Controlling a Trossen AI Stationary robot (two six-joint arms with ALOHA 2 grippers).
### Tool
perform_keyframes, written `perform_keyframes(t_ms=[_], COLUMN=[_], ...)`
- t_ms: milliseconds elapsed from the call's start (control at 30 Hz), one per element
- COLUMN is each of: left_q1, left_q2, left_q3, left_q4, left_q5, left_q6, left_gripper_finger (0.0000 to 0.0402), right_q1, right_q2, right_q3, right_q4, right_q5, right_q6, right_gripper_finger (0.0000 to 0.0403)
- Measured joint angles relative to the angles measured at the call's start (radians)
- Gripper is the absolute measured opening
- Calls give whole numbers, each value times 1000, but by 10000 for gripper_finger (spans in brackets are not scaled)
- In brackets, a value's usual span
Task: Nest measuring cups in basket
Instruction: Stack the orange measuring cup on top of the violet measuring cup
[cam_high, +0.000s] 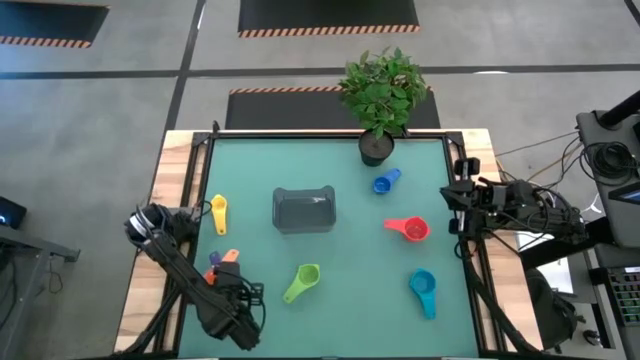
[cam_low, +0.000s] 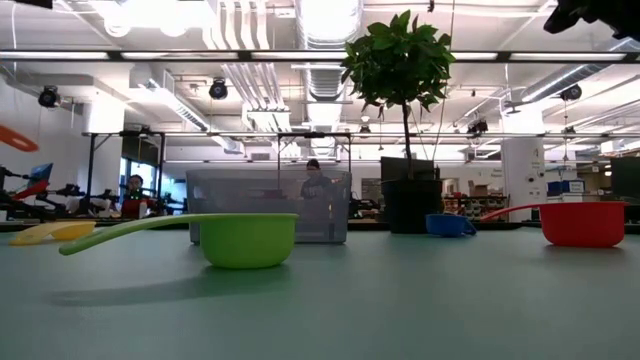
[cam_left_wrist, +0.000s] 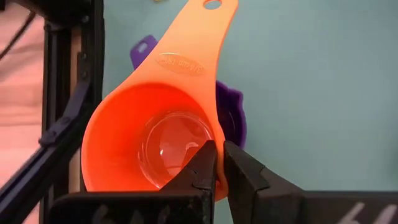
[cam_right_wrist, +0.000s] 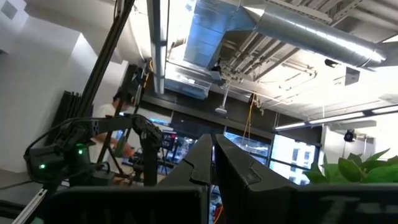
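My left gripper (cam_high: 222, 274) is at the table's near left, shut on the orange measuring cup (cam_left_wrist: 149, 130). A purple cup (cam_left_wrist: 231, 112) lies just behind and under the orange one. The dark grey basket (cam_high: 304, 209) stands at mid-table. The yellow (cam_high: 219, 212), green (cam_high: 302, 283), blue (cam_high: 385, 182), red (cam_high: 408, 229) and teal (cam_high: 424, 293) cups lie on the mat around it. My right gripper (cam_high: 452, 195) waits shut and empty at the table's right edge, and its wrist view (cam_right_wrist: 212, 163) looks up at the ceiling. My left gripper pinches the orange cup's bowl wall at the rim (cam_left_wrist: 217, 163), on the side away from the handle. One finger (cam_left_wrist: 204, 167) is inside the bowl and one (cam_left_wrist: 244, 174) is outside. The handle (cam_left_wrist: 193, 56) points away from the gripper. The cup is lifted clear of the table.
A black plant pot (cam_high: 376, 148) with a leafy plant stands at the table's far edge, right of the middle. The black frame rail (cam_left_wrist: 68, 106) runs close along the table's left edge beside my left gripper. People show in the room beyond the table.
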Motion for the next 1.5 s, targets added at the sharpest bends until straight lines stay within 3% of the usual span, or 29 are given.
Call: perform_keyframes(t_ms=[700, 1067, 1267, 1500], left_q1=[11, 12, 25, 134], left_q2=[1, 1, -2, -7], left_q3=[-45, -39, 60, 106], left_q4=[26, 26, 32, 52], left_q5=[-35, -55, -325, -346], left_q6=[-19, -8, 204, 544], left_gripper_finger=[43, 105, 122, 67], right_q1=[0, 0, 0, 0], right_q2=[0, 0, 0, 0], right_q3=[0, 0, 0, 0], right_q4=[-16, -16, -16, -16], right_q5=[0, 0, 0, 0], right_q6=[42, 42, 42, 37], right_gripper_finger=[9, 9, 9, 9])
